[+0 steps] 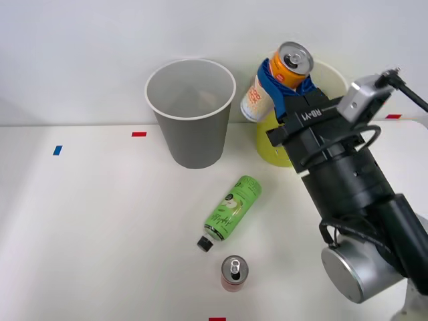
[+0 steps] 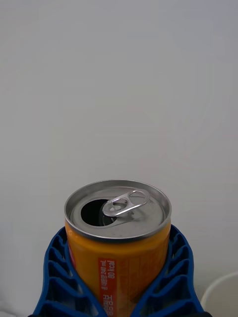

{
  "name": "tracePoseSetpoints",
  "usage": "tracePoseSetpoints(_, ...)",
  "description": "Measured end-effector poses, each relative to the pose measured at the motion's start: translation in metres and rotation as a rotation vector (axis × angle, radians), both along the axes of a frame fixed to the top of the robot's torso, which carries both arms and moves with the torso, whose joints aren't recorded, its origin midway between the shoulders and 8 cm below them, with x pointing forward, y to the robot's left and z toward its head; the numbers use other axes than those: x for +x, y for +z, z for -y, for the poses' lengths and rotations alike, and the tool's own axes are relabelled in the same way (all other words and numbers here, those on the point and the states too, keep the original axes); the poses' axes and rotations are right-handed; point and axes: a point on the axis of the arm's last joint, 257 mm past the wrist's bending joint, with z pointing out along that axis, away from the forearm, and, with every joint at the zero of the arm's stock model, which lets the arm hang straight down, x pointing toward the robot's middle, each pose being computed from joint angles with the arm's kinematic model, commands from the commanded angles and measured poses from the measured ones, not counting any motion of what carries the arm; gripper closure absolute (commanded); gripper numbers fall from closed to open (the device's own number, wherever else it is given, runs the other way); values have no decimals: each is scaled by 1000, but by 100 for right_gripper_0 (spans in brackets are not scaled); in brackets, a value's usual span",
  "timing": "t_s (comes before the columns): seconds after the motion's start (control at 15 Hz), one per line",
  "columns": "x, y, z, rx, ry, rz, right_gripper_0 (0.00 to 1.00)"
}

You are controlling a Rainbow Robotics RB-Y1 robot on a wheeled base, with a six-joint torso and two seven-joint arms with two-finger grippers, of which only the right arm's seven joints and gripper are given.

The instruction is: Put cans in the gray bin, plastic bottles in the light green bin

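Orange can gripped in right claw, aloft.

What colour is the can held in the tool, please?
Orange and white can with a silver top, clearest in the right wrist view.

Orange and white can tilted, raised just right of the gray bin, light green bin behind it, green bottle lying before the gray bin, red can upright nearer
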Motion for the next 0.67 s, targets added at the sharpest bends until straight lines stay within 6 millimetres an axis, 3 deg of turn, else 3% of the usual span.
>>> tracePoseSetpoints(0.53, 36, 48, -74, -115, 95, -147, 100)
tracePoseSetpoints(0.67, 55, 47, -87, -96, 119, -165, 100)
